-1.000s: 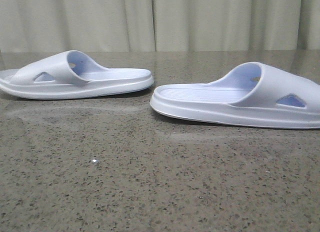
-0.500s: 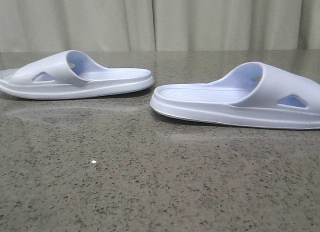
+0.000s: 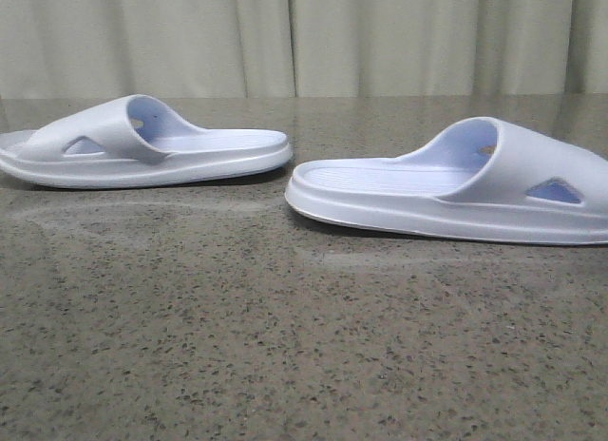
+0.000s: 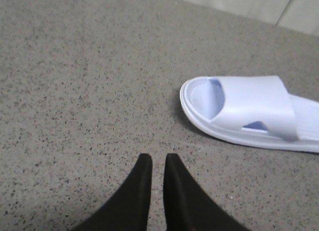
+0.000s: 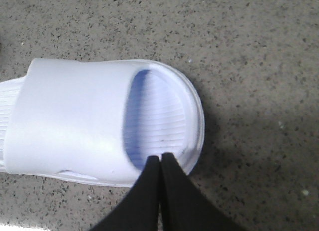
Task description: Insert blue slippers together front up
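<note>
Speckled table (image 3: 237,346) bears pale lavender-blue slippers (image 3: 456,189), wide-strapped, ribbed.

A small bright white speck that lay on the table (image 3: 190,365), in the lower left of the front view, is gone now. The surface there shows only its dark flecks.

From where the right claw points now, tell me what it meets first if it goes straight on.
Probably the toe end of the right slipper: the right claw, closed, sits over its open front. Depth is unclear, so how soon is uncertain.
</note>
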Available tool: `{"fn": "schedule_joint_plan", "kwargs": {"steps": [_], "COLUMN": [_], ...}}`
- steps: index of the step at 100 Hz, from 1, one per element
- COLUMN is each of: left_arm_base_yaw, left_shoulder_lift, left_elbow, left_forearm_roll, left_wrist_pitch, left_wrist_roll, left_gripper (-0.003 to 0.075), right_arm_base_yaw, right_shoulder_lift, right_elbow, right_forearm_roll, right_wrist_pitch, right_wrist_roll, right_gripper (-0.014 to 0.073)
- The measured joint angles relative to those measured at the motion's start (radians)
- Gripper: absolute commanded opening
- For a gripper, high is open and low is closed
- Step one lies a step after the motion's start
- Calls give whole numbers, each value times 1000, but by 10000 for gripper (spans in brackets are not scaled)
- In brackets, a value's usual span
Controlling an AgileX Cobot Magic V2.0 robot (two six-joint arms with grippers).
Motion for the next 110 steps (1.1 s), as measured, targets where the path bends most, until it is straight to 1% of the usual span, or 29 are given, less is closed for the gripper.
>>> {"fn": "schedule_joint_plan", "kwargs": {"steps": [6, 8, 13, 17, 20, 21, 22, 25, 27, 31, 34, 37, 49, 66, 74, 81, 95, 102, 110], "left_arm_base_yaw": [0, 0, 0, 0, 0, 0, 0, 0, 0, 0, 0, 0, 0, 0, 0, 0, 0, 0, 0], "left_shoulder_lift": [31, 39, 54, 61, 63, 66, 65, 65, 67, 67, 67, 67, 67, 67, 67, 67, 67, 67, 67], "left_elbow": [-19, -23, -31, -35, -36, -36, -38, -38, -38, -38, -38, -38, -38, -38, -38, -38, -38, -38, -38], "left_forearm_roll": [0, -2, -12, -25, -35, -37, -43, -52, -58, -68, -74, -80, -97, -117, -130, -140, -143, -143, -143], "left_wrist_pitch": [19, 24, 28, 30, 30, 30, 30, 30, 30, 27, 24, 22, 15, 13, 13, 13, 13, 18, 31], "left_wrist_roll": [23, 34, 55, 71, 81, 86, 86, 95, 97, 99, 101, 103, 105, 105, 111, 117, 122, 124, 125], "left_gripper": [45, 56, 114, 164, 219, 230, 242, 298, 327, 368, 395, 407, 405, 405, 405, 405, 405, 405, 405], "right_arm_base_yaw": [0, 0, 0, 0, 0, 0, 0, 0, 0, 0, 0, 0, -23, -111, -133, -144, -178, -216, -279], "right_shoulder_lift": [9, 9, 9, 9, 9, 9, 9, 9, 10, 10, 11, 11, 15, 49, 91, 136, 216, 252, 291], "right_elbow": [-18, -22, -27, -29, -29, -29, -29, -30, -30, -30, -30, -30, -31, -47, -63, -79, -107, -115, -117], "right_forearm_roll": [0, -2, -2, -2, -2, -2, -2, -2, -2, -2, -2, -2, -2, -2, 2, 44, 181, 249, 354], "right_wrist_pitch": [4, 6, 6, 6, 6, 8, 8, 8, 9, 10, 10, 10, 10, 18, 43, 66, 108, 136, 189], "right_wrist_roll": [-14, -19, -26, -30, -35, -35, -35, -36, -36, -38, -40, -41, -43, -45, -72, -123, -236, -295, -394], "right_gripper": [-51, -31, 10, 66, 112, 148, 148, 210, 233, 300, 324, 334, 330, 330, 329, 329, 329, 329, 329]}}
